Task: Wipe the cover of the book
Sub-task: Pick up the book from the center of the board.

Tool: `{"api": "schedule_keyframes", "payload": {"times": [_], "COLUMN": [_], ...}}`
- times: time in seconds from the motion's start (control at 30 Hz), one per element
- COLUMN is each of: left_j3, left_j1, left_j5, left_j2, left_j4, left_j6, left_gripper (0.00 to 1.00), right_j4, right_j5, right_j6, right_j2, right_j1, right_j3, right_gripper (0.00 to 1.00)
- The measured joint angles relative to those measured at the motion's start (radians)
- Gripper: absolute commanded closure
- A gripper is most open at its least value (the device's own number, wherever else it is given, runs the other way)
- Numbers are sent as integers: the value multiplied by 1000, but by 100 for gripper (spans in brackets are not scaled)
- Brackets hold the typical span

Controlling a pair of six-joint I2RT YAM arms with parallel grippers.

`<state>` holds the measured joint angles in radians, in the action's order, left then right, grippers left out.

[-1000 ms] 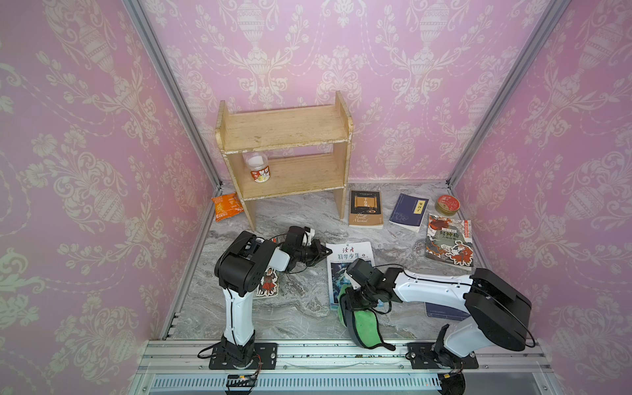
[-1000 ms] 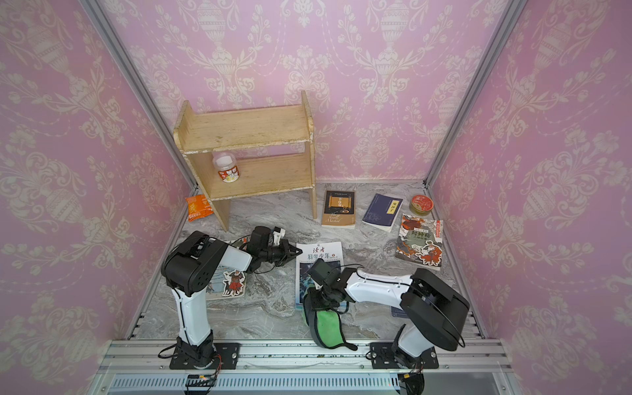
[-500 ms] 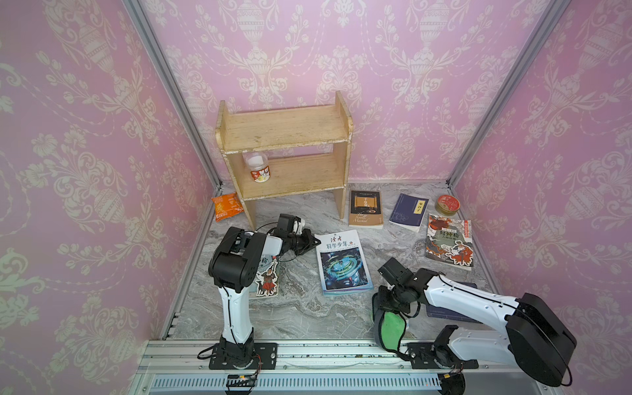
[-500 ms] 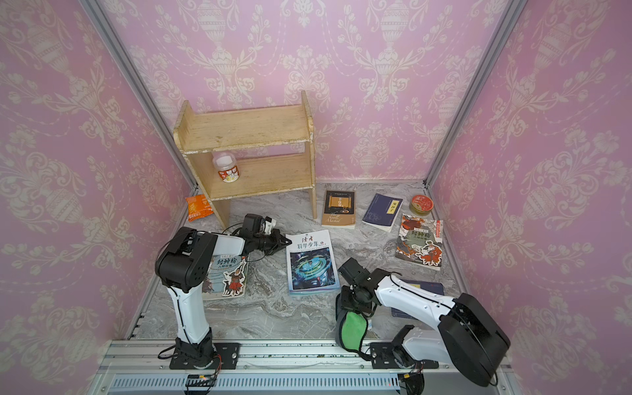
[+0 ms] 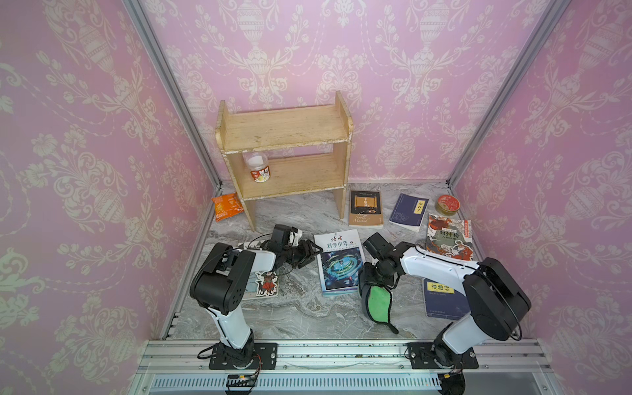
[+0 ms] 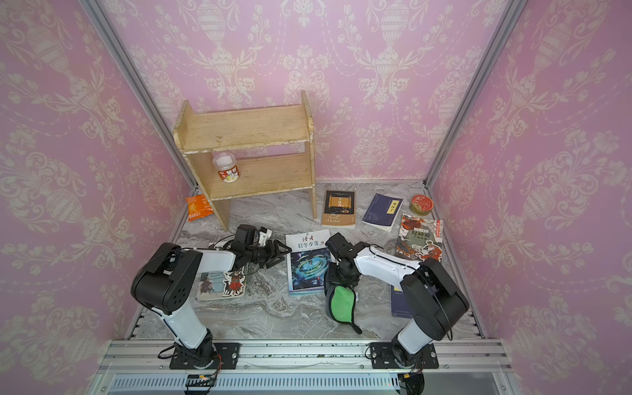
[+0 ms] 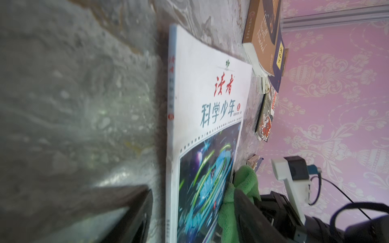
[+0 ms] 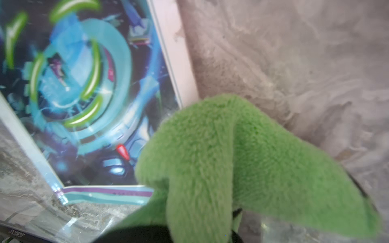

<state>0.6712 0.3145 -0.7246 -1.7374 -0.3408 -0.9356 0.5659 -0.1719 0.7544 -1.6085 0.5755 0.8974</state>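
Book [image 5: 342, 266] lay flat mid bench [image 5: 301, 307]. Left claw [image 5: 309, 254] spread wide, empty, at book's 9 o'clock. Right claw [image 5: 373, 284] clamped green cloth [image 5: 378, 304] at book's 4 o'clock edge; cover wipe judged unfinished

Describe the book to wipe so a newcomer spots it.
Start at the wooden shelf by the back wall; in front of it, between left claw and right claw, a thin book lies flat. Unlike the brown book and navy book behind it, its cover is white on top with a blue-green space picture.
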Motion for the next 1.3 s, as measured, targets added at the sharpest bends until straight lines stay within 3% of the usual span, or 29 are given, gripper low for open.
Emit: {"api": "schedule_keyframes", "payload": {"times": [0.17,0.3,0.5,0.7,0.8,0.93,1.1,1.23,1.3], "left_j3": [-101,-143,-150,-69,-30,3,13,28,31], "left_j1": [90,148,162,161,160,149,97,61,60], "left_j5": [8,45,101,137,143,145,145,144,142], "left_j2": [36,32,20,9,9,19,126,199,210], "left_j4": [-124,-198,-225,-214,-200,-117,128,259,280], "left_j6": [-88,-162,-231,-256,-259,-240,-144,-80,-65], "left_gripper": [42,63,74,75,84,83,76,90,90], "right_j4": [-69,-116,-171,-291,-354,-367,-302,-261,-260], "right_j5": [-94,-163,-275,-391,-423,-434,-423,-415,-426], "right_j6": [-21,-26,-29,-19,-3,2,-13,-30,-30], "right_j2": [25,62,36,-18,-15,10,23,-2,-29], "right_j1": [-91,-180,-283,-269,-224,-187,-185,-185,-185], "right_j3": [-53,-108,-115,-130,-161,-192,-181,-138,-123], "right_gripper": [100,100,100,100,100,100,100,100,100]}}
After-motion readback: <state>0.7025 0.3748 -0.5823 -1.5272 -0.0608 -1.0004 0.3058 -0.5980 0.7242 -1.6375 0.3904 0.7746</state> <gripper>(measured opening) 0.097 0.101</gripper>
